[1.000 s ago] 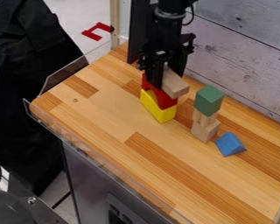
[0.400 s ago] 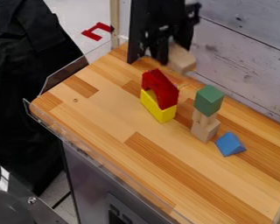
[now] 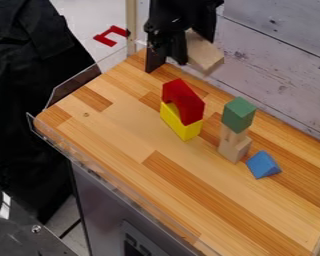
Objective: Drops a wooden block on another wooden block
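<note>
Hanging Over the Tabletop, Wooden Block (image 3: 205, 53) Sits in Gripper's (image 3: 192, 45) Clasp

The pale wooden block tilts in midair near the plank wall (image 3: 276, 55), the black gripper's fingers clamped on it. Nearer the camera, a red arch-shaped block (image 3: 183, 101) rests on a yellow block (image 3: 180, 122). To their right in the view, a green block (image 3: 239, 114) tops a stack of natural-wood pieces (image 3: 234, 145), with a blue triangular block (image 3: 263, 165) lying just beside the stack's foot. All of them stand on a striped wooden tabletop (image 3: 116, 130), which has a clear guard (image 3: 69, 86) along its edge. Beyond its far left corner in the view lies a red bracket-shaped piece (image 3: 111, 36).
</note>
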You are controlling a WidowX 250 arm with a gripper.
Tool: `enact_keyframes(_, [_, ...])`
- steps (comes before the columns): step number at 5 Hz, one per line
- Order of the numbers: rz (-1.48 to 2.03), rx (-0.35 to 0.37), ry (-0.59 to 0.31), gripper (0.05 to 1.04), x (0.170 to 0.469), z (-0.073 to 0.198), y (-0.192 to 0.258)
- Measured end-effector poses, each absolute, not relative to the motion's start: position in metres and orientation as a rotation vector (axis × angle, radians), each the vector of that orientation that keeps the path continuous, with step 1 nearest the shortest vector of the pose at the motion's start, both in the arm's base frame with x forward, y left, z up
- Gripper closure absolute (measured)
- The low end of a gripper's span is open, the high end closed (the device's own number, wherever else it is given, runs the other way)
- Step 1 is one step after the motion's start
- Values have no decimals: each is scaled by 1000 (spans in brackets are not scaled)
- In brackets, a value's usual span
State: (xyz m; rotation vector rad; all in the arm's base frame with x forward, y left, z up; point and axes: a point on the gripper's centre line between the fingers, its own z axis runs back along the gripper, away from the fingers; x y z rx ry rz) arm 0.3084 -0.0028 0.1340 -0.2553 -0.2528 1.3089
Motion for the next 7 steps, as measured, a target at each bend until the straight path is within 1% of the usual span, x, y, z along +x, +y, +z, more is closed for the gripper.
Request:
enact_keyframes(1, [1306,-218,-228,509,310,129,-19])
enact_keyframes(2, [1275,-130,-220,509,322,124,-32])
enact_keyframes(3, [1266,-100,-234,509,328,127,-42])
enact_keyframes(5, [1303,-52,-235,509,329,125,-46])
enact_keyframes(7, [1319,-49,-227,509,326,117,-60])
